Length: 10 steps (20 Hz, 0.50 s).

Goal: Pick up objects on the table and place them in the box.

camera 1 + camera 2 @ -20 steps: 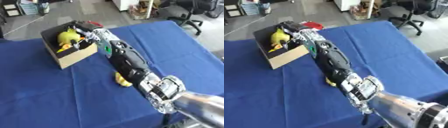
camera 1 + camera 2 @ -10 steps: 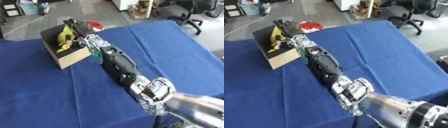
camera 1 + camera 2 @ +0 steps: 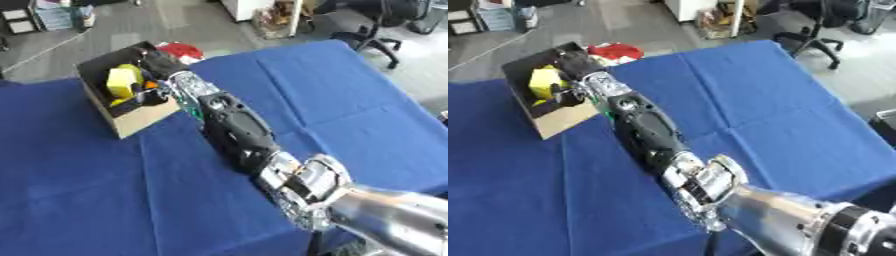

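Right hand (image 3: 160, 64): extended from the near right corner across the table to the far left, now positioned over the open top of the box (image 3: 131, 120). The dark back of the hand and the thumb are visible above the box contents; the thumb stands apart from the fingers.

Box: brown cardboard, open-topped, standing on the blue tablecloth (image 3: 350, 100) at the far left of the table, turned askew to the table edges. Contents visible: a yellow object (image 3: 122, 81) standing in the left part of the box, and a small orange item (image 3: 150, 85) just beside the hand. Further yellow contents lie low inside and cannot be identified.

The right forearm (image 3: 236, 132) lies diagonally over the cloth between the box and the near right corner.

A red object (image 3: 616, 51) lies just beyond the far edge of the table, behind the box.
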Tool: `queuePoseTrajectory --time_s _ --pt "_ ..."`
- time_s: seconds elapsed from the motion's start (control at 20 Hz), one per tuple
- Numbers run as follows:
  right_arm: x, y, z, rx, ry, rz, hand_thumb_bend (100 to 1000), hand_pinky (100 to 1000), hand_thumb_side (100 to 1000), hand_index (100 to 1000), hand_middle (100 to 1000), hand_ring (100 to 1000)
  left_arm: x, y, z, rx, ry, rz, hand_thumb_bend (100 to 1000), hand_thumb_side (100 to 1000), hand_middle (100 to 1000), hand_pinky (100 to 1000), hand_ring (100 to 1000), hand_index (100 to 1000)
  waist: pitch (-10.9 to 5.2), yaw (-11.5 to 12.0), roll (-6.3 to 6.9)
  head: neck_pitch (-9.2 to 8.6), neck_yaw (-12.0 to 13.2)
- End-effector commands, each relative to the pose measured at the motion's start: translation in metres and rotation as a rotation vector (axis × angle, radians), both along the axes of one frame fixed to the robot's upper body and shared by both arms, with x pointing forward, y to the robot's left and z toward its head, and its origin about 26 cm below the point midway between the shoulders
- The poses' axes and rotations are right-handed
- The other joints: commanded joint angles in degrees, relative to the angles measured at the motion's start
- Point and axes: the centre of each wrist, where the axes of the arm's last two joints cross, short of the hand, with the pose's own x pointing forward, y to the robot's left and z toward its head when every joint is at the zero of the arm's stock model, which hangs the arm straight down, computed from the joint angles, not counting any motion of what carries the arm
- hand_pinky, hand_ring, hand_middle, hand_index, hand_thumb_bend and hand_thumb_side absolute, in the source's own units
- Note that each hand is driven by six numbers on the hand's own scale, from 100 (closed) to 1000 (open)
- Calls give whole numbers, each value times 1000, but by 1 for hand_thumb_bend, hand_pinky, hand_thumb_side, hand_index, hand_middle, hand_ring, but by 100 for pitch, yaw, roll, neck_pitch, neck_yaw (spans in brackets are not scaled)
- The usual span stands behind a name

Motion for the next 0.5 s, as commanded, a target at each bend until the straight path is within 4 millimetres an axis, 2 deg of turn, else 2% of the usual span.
queuePoseTrajectory --time_s 0.05,0.1,0.15,0.3,0.5 --pt "1 -25 35 29 -66 94 100 927 177 1000 991 903 0 3 8 11 -27 9 108 621 623 770 621 806 -71 -45 -17 22 62" --pt "-1 -34 40 37 -56 135 100 927 169 1000 988 902 0 4 7 14 -26 13 108 622 623 770 621 806 -80 -70 -32 22 88" --pt "-5 -45 43 34 -36 182 100 933 116 1000 976 905 0 6 7 17 -25 18 108 622 623 770 621 806 -89 -97 -52 22 109" --pt "-21 -80 52 -5 48 315 100 937 100 1000 960 906 -1 9 6 26 -22 32 107 623 623 771 621 806 -100 -184 -103 22 165" --pt "-56 -124 43 -29 180 382 100 936 118 1000 946 904 -1 13 6 40 -23 48 106 623 624 771 622 806 -95 -328 -180 22 262"
